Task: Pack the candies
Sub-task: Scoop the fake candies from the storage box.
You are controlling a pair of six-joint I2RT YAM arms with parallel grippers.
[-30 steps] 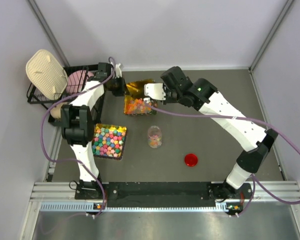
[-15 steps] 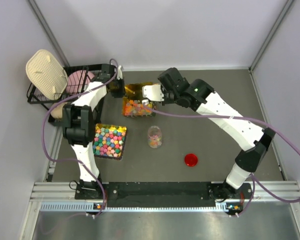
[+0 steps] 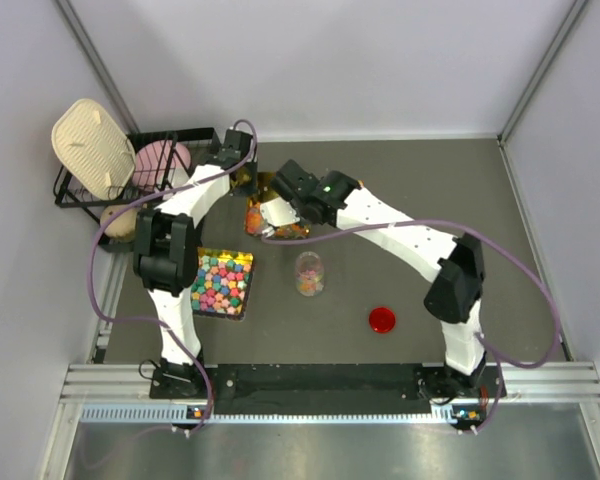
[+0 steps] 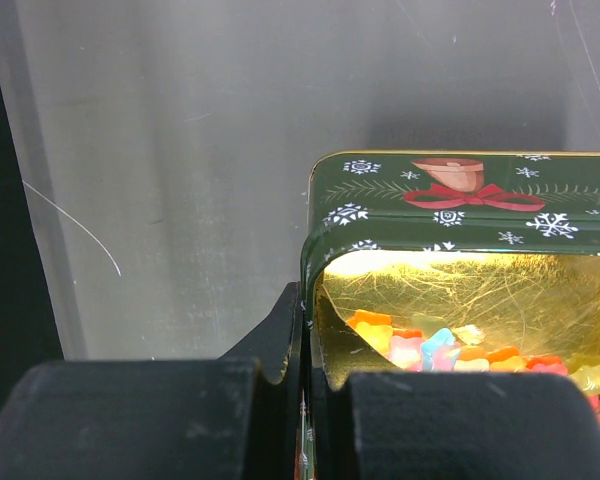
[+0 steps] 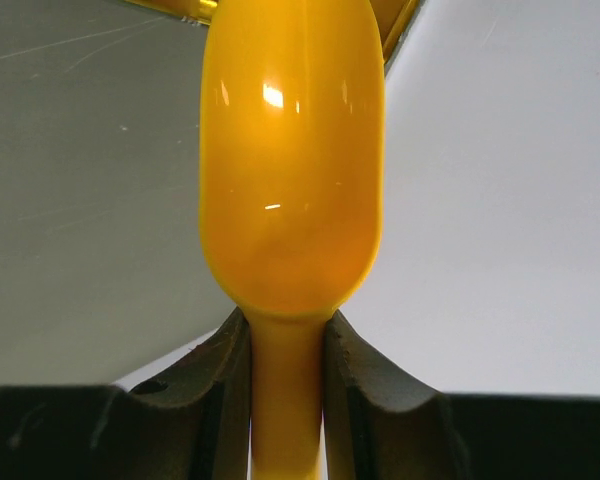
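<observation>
Tiny orange, yellow, pink and pale-blue candies (image 4: 450,350) are heaped inside a green, gold-lined metal tin (image 4: 460,200); its wall is pinched by the left fingers (image 4: 140,420); a glossy yellow spoon (image 5: 290,180) is clamped by the right fingers (image 5: 380,400).

White arms (image 3: 400,232) with black joints (image 3: 165,262) and purple cables (image 3: 92,268); black end effectors (image 4: 305,390).

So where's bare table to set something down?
Widest bare patch: far-right table, between the right arm and the right wall. Also the near strip either side of the red lid. Crowded far left: left tool pinches the candy tin, right tool holds a spoon at it, rack, tray and jar close by.
</observation>
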